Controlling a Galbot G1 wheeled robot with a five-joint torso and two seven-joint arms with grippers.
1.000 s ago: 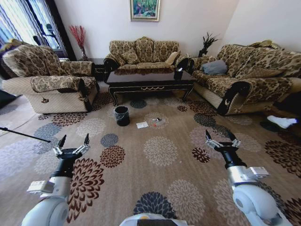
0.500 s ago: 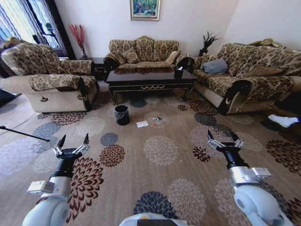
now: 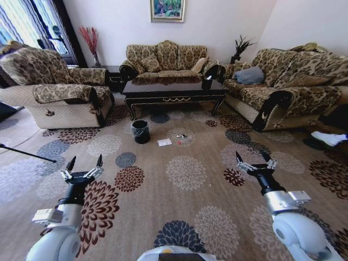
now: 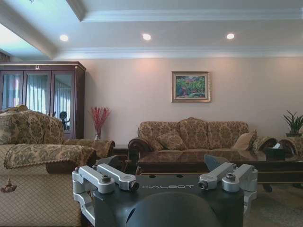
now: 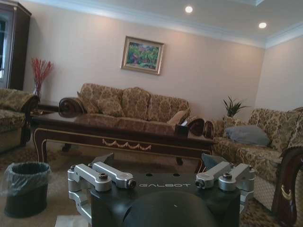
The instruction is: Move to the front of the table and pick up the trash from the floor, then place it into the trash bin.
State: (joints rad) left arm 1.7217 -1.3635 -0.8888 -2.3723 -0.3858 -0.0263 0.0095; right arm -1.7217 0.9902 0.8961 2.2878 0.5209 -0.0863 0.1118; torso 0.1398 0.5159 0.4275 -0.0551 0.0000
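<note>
The dark glossy table [image 3: 175,99] stands ahead, in front of the back sofa. On the carpet before it sits the small black trash bin [image 3: 141,131]. To the right of the bin lies the trash: a white paper sheet [image 3: 164,142] and tiny scraps [image 3: 181,137]. My left gripper [image 3: 86,159] and right gripper [image 3: 252,157] hover low in the foreground, well short of the trash, both open and empty. The right wrist view shows the table [image 5: 123,130], the trash bin [image 5: 24,187] and a corner of the paper sheet [image 5: 71,220]. In the left wrist view the table [image 4: 189,161] is straight ahead.
An armchair [image 3: 60,95] flanks the table on the left, and a long sofa [image 3: 283,87] on the right. A dark tissue box [image 3: 206,84] sits on the table. A thin dark rod [image 3: 27,154] lies at the left edge. Open flowered carpet [image 3: 185,174] stretches between me and the trash.
The whole head view has shifted a little, so the camera has moved. The armchair stayed in place. The left gripper kept its pose, the right one turned a little, and both stayed open.
</note>
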